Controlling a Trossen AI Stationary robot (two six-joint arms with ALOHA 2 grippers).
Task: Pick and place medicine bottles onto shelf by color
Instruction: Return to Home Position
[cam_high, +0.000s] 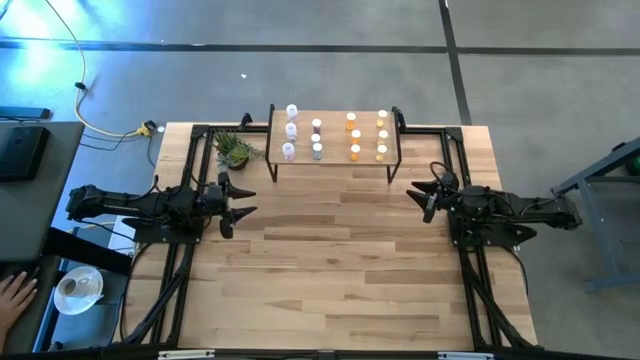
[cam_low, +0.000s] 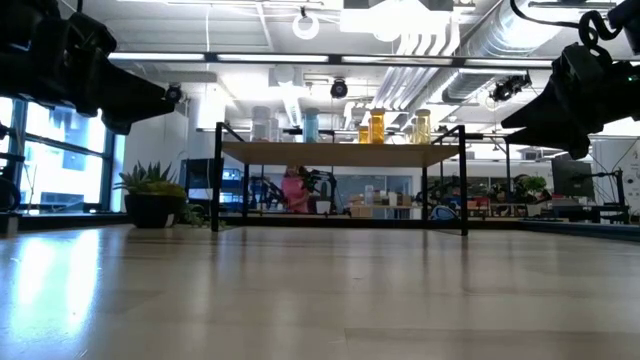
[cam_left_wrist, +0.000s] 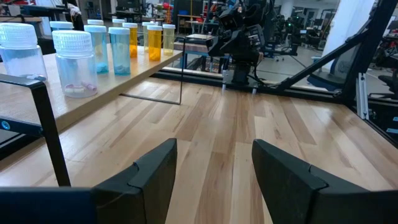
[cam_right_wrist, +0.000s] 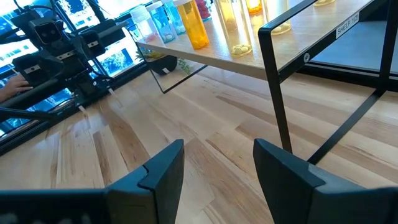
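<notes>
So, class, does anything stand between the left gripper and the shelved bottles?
Nothing visible on the direct line. The potted plant stands beside the shelf's left end, aside of the left gripper's path to the medicine bottles. The right gripper waits opposite.

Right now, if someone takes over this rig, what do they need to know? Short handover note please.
Left claw: open, empty, at the tabletop's left side.
Right claw: open, empty, at its right side.
Bottles: every one in view stands on the shelf, in four lines by color: clear-pink, blue, orange, yellow. The plant sits beside the shelf.
Done: sorting looks complete.
Left: probably only parking both arms; they look close to rest already.
</notes>
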